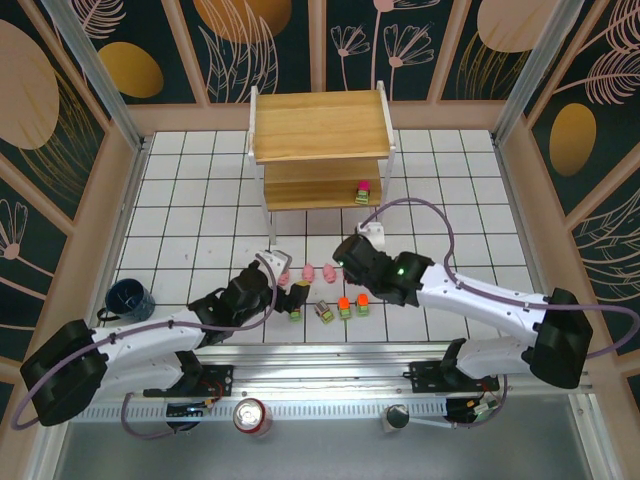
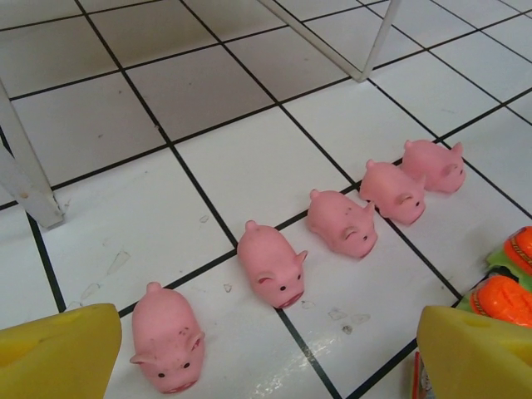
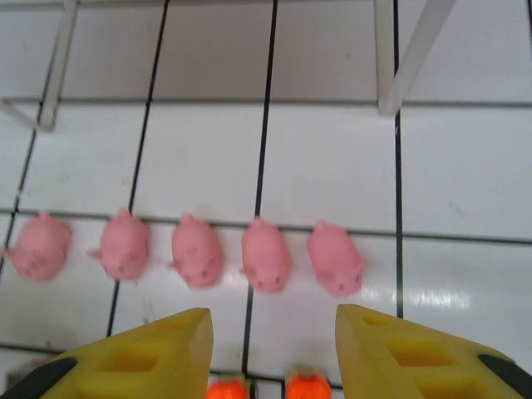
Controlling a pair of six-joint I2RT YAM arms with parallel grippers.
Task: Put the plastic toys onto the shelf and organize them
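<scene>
Four blocky pieces loose on the counter, nearest the bases. Left gripper and right gripper both have fingers apart, holding nothing. The row of five pigs lies just ahead of both, crosswise to the right gripper, which is probably better lined up. Shelf beyond holds one magenta-topped piece on its lower board.
</scene>
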